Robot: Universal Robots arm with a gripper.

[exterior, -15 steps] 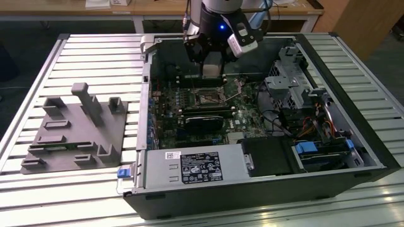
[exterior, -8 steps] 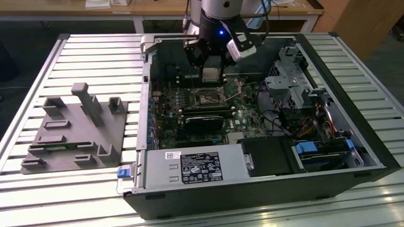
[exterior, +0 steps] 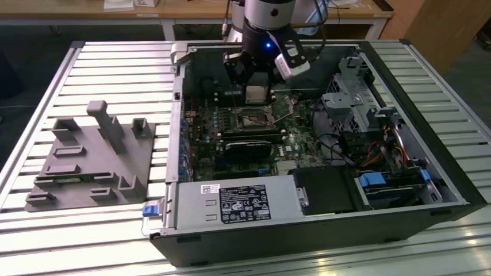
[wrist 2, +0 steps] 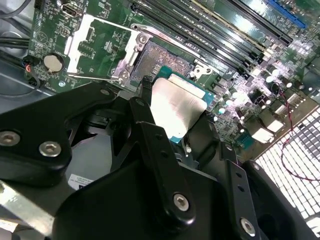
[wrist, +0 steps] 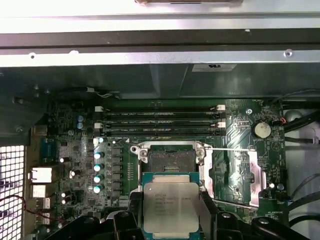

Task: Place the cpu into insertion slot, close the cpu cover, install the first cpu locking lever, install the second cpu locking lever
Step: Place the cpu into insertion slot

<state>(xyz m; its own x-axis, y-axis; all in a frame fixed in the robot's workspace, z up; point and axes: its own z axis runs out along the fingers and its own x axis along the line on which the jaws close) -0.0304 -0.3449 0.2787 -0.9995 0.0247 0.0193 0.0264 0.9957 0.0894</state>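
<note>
My gripper [wrist: 170, 220] is shut on the cpu [wrist: 170, 205], a silver-topped chip on a green board, with black fingers [wrist: 134, 212] on two opposite edges. The chip hangs above the motherboard, just short of the insertion slot [wrist: 170, 160], whose dark centre lies bare. The cpu cover [wrist: 235, 175] is swung open and lies flat beside the socket. In the second wrist view the cpu [wrist 2: 175, 107] sits next to the insertion slot [wrist 2: 159, 62], with the open cover [wrist 2: 97, 47] beyond. In the exterior view the gripper [exterior: 256, 87] holds the cpu [exterior: 254, 94] a little behind the socket [exterior: 249, 118].
The open computer case [exterior: 176, 115] lies on a slatted table. Long memory slots [wrist: 162, 122] run beside the socket. A drive cage [exterior: 349, 103], cables and a power supply [exterior: 241, 202] crowd the case. A grey fixture [exterior: 92, 158] stands at the exterior view's left.
</note>
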